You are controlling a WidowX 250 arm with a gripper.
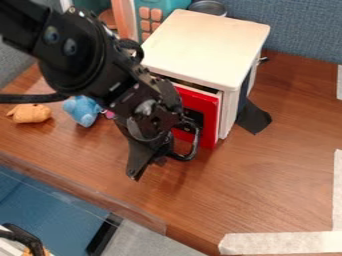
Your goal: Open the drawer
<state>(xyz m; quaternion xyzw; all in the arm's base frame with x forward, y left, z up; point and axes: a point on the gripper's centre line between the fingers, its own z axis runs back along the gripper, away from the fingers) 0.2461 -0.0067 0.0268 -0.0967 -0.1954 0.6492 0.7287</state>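
Drawer (209, 116) opening: gripper (150, 159) is placed nearest; how open, or on what, can't be told. Behind it, red front is seen mid-scene; pull should be kept straight, toward near-left. Farther, white cabinet (207, 45) mustn't be dragged along.

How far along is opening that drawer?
Started, it seems: the red drawer front looks slightly out from the white cabinet. The hand is at the black handle; I can't tell if it grips. Pulling the drawer well out remains.
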